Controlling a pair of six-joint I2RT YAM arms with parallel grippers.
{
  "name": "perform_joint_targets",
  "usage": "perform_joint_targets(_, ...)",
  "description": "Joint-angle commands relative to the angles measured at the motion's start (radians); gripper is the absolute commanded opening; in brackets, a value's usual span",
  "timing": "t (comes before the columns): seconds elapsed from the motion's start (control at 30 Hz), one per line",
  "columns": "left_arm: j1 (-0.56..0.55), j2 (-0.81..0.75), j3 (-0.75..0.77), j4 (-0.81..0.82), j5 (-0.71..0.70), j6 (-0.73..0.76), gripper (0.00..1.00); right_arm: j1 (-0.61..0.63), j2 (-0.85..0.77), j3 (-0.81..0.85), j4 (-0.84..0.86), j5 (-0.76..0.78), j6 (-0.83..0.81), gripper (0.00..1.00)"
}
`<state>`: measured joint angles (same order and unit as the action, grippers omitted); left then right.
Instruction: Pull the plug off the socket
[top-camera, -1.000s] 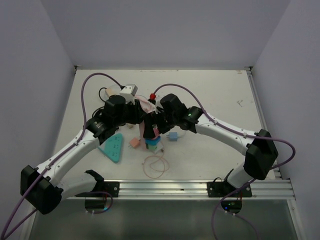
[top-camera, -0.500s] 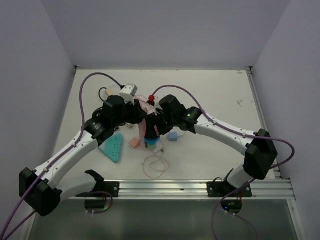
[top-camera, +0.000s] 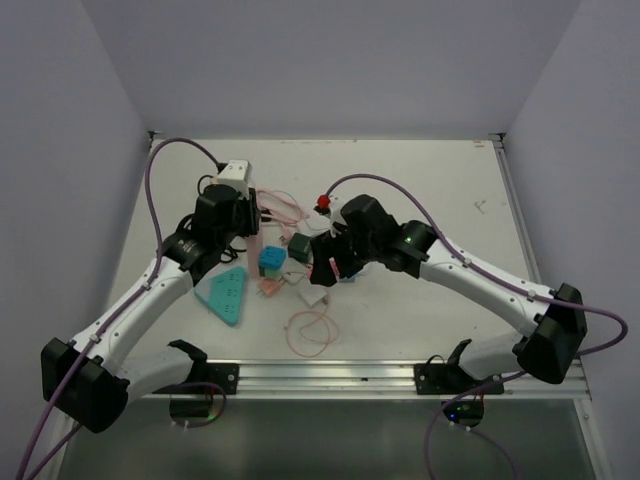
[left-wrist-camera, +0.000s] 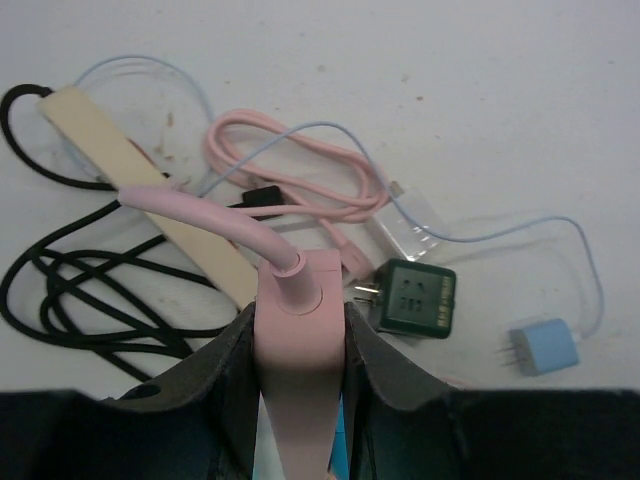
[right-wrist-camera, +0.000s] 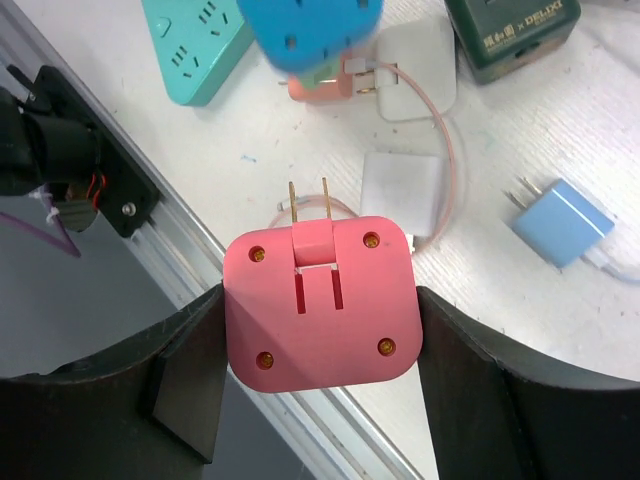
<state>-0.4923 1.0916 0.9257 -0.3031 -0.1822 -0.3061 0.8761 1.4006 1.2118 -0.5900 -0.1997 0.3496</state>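
- A white table (top-camera: 440, 200) w/ pale walls on three sides is filling the top view. A metal rail (top-camera: 330, 375) is running along its near edge.
- The red-pink plug (right-wrist-camera: 318, 335) is hanging near table ctr in the right gripper (right-wrist-camera: 320, 297). It's off the socket, w/ both prongs (right-wrist-camera: 308, 203) sticking out bare.
- The right fingers (right-wrist-camera: 195, 370) are pressing on the plug's two opposite sides. The right arm is reaching in from the right w/ its wrist angling down.
- The blue socket cube (top-camera: 272, 260) is sitting just left of the plug, apart from it. Its slot holes are showing blurred in the right wrist view.
- The left gripper (left-wrist-camera: 298, 345) is clamping a pink corded block (left-wrist-camera: 297, 300) btwn its fingers. The blue cube is peeking out right under that block, touching it.
- The left arm is stretching in from the left, wrist tipping down over left-ctr. The block's pink cord (left-wrist-camera: 190, 205) is arching away up-left.
- A dark green adapter (left-wrist-camera: 415, 298) is lying on the table btwn the grippers.
- A light blue charger (left-wrist-camera: 545, 348) is lying just right of it, trailing a thin cable.
- A white adapter (right-wrist-camera: 402, 195) and a salmon adapter (right-wrist-camera: 325, 88) are lying below the cube.
- A teal triangular strip (top-camera: 225, 293) is lying near the left arm.
- Farther back, a beige strip (left-wrist-camera: 140, 190), black cord (left-wrist-camera: 60, 290) and coiled pink cable (left-wrist-camera: 300, 170) are lying bunched together.
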Motion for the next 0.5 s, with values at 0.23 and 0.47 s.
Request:
perform_joint_targets(0.23, 0.049, -0.029, 0.18, 0.007, -0.001, 0.039, 0.0, -0.031, -0.155, -0.144, -0.056, 0.244, -0.024, 0.01)
perform_joint_targets(0.47, 0.049, -0.07, 0.164, -0.024, 0.164, -0.065, 0.0, -0.098, -0.052, -0.277, 0.18, 0.374, 0.0, 0.03)
